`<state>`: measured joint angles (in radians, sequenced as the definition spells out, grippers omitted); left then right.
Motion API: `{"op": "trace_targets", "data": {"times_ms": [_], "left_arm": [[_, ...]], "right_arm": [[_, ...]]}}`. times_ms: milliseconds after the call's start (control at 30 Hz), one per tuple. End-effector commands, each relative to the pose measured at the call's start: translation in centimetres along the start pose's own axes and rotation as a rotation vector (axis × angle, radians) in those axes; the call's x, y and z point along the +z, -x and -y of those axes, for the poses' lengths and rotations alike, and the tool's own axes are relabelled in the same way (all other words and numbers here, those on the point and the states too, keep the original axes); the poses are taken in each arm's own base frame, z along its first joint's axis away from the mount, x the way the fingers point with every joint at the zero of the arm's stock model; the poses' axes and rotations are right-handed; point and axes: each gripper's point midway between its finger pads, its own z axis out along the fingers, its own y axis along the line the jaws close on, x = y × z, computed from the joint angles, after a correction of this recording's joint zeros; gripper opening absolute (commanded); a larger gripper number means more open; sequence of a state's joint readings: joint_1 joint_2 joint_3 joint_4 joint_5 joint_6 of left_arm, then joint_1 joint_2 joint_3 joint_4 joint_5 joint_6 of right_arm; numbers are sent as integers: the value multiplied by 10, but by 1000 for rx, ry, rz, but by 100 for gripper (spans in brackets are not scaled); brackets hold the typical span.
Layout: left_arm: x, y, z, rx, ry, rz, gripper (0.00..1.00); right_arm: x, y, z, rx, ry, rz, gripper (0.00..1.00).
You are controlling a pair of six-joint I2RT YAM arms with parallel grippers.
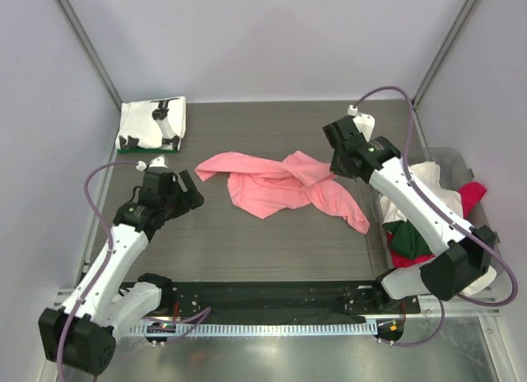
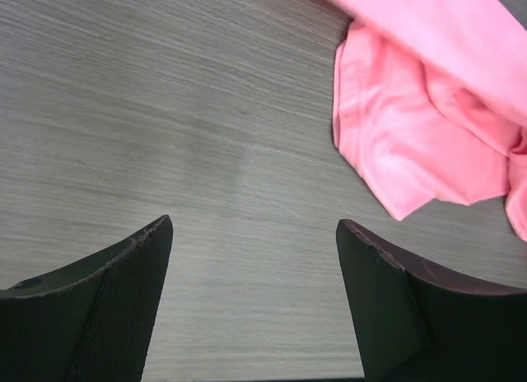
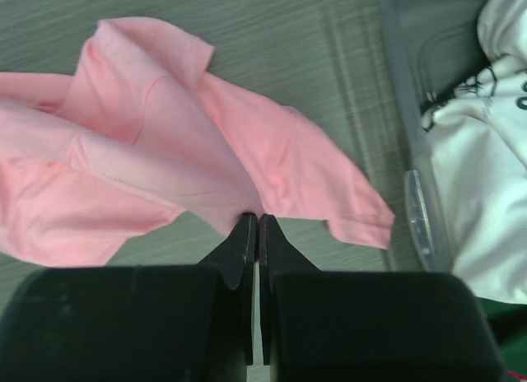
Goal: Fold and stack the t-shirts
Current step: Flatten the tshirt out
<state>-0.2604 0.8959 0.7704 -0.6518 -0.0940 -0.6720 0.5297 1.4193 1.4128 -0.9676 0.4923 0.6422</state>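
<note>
A salmon-pink t-shirt (image 1: 280, 184) lies crumpled in the middle of the table. My right gripper (image 3: 256, 219) is shut on a fold of it (image 3: 239, 164) near its right side. My left gripper (image 2: 254, 225) is open and empty over bare table, left of the pink shirt's edge (image 2: 395, 143). A folded white t-shirt with black print (image 1: 154, 124) lies at the back left. White (image 1: 435, 183), dark green (image 1: 412, 238) and red (image 1: 472, 193) shirts fill a clear bin at the right.
The clear plastic bin (image 1: 449, 154) stands at the table's right edge, and its rim shows in the right wrist view (image 3: 416, 209). A black strip (image 1: 272, 295) runs along the near edge between the arm bases.
</note>
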Motion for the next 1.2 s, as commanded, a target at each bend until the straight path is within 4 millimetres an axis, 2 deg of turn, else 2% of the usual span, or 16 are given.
{"op": "trace_targets", "data": {"times_ms": [0, 33, 100, 133, 200, 233, 267, 333, 400, 467, 567, 600, 833, 867, 1167], "left_arm": [[25, 12, 14, -37, -32, 39, 81], [40, 8, 13, -36, -14, 13, 81], [56, 4, 11, -34, 9, -15, 78], [71, 0, 10, -32, 26, -36, 77], [86, -3, 11, -30, 42, -61, 75], [92, 3, 15, -31, 37, -51, 74], [103, -2, 12, -31, 64, -76, 74], [112, 9, 18, -38, 56, -58, 74], [123, 11, 15, -42, 74, -61, 70], [131, 24, 21, -32, 61, -37, 65], [150, 25, 19, -3, 87, -67, 56], [159, 19, 14, 2, 105, -91, 55], [186, 9, 2, 8, 164, -141, 44], [188, 9, 1, 10, 167, -142, 40], [201, 1, -9, 25, 210, -167, 31]], "right_arm": [[1, -6, 40, 18, -65, -5, 1], [4, -13, 48, 9, -74, -27, 1], [4, -15, 58, 17, -81, -30, 1], [7, -21, 60, 9, -74, -49, 1], [9, -25, 61, 0, -68, -60, 1], [10, -28, 61, -4, -62, -70, 1], [10, -30, 60, -6, -53, -74, 1], [11, -32, 61, -13, -52, -74, 1], [11, -33, 62, -20, -49, -74, 1], [13, -36, 62, -23, -41, -84, 1], [16, -37, 63, -29, -41, -91, 1], [16, -37, 62, -31, -37, -91, 1], [19, -33, 59, -34, -27, -97, 1], [19, -32, 59, -35, -26, -97, 1], [20, -32, 61, -31, -24, -103, 1]]}}
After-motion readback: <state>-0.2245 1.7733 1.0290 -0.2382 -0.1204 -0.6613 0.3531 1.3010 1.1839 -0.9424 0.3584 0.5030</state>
